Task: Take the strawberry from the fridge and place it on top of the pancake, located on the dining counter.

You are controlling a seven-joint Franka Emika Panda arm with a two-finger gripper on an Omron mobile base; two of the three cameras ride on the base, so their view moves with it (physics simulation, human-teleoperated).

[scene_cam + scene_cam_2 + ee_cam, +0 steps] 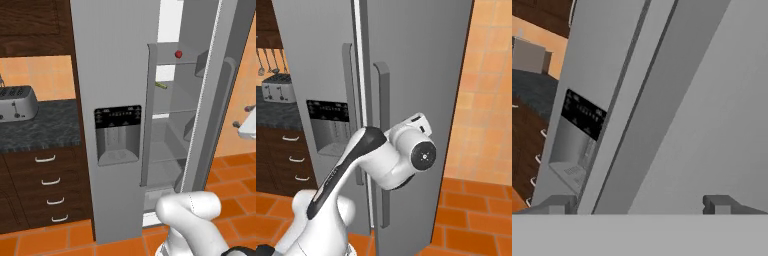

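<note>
The grey fridge (677, 100) is being viewed close up, its black-panelled dispenser (579, 135) lying toward nine o'clock.

The strawberry (178, 54) sits on the fridge's (115, 75) upper shelf; toaster (17, 103) left.

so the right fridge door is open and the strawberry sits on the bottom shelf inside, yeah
Not quite. The fridge door is open, but the strawberry sits on the top shelf visible inside, above the small yellow-green item. The left base view shows it.
</note>
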